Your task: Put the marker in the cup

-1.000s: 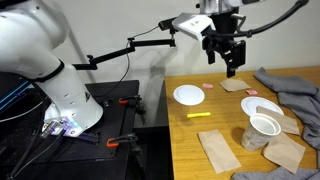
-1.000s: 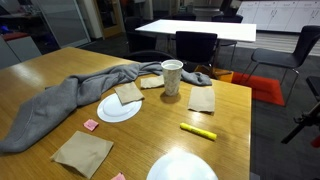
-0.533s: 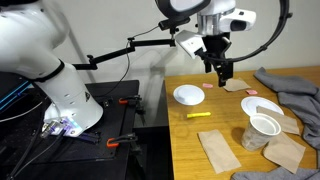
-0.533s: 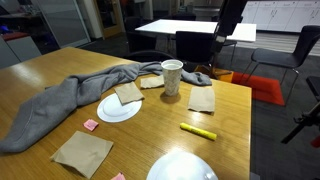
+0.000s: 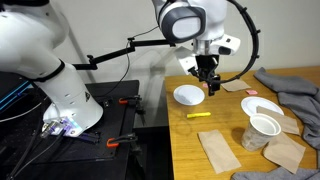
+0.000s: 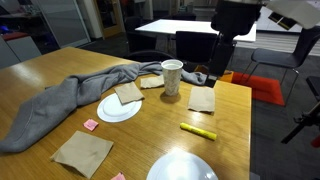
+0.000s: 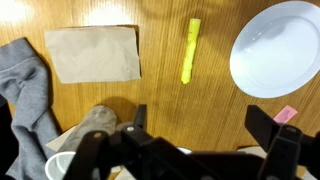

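Short, thin, bright yellow marker [image 7: 190, 50] lying flat on light wooden table [image 7: 170, 100], just beside shallow white round dish [image 7: 275, 48]; cap indistinct; tool [image 7: 200, 128] spread open, empty.

Office meeting room: white conference table [image 6: 170, 28], black chairs [image 6: 196, 48]

reaches out with the arm [image 5: 185, 18] arched high and the wrist bent down. holds the gripper [image 5: 210, 86] pointing straight down in mid-air, jaws spread wide in the wrist view, clasping nothing.
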You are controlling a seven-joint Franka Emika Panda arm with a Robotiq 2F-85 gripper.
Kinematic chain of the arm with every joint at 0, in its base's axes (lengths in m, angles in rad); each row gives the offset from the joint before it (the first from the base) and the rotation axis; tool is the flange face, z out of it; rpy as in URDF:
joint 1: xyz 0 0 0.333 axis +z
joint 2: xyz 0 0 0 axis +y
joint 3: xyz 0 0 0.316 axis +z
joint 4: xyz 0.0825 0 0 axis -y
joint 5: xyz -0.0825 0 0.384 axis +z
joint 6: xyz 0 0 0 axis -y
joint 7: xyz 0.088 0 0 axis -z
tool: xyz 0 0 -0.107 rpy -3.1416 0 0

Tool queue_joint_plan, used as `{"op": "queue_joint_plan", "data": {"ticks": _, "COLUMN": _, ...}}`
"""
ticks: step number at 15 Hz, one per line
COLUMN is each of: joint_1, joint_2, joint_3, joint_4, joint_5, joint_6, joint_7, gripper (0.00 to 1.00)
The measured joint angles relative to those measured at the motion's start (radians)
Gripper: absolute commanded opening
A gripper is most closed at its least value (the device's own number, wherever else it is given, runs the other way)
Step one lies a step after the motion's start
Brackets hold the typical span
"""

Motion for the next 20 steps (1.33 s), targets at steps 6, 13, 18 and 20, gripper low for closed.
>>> {"op": "queue_joint_plan", "data": {"ticks": 6, "joint_1": -0.001, "joint_2": 0.139, "joint_3": 0.009, "joint_4": 0.089, "joint_5": 0.047, "joint_6": 0.000, "joint_7": 0.050, "gripper": 1.00}}
{"op": "queue_joint_plan", "data": {"ticks": 13, "joint_1": -0.003, "joint_2": 0.288, "joint_3": 0.009, "joint_4": 0.188, "joint_5": 0.058, "joint_6": 0.000, "joint_7": 0.092, "gripper": 1.00}}
{"op": "queue_joint_plan", "data": {"ticks": 18, "joint_1": -0.003, "joint_2": 0.287, "joint_3": 0.009, "joint_4": 0.189, "joint_5": 0.058, "joint_6": 0.000, "joint_7": 0.092, "gripper": 1.00}}
{"op": "queue_joint_plan", "data": {"ticks": 20, "joint_1": -0.002, "joint_2": 0.290, "joint_3": 0.009, "joint_4": 0.188, "joint_5": 0.058, "joint_6": 0.000, "joint_7": 0.092, "gripper": 1.00}}
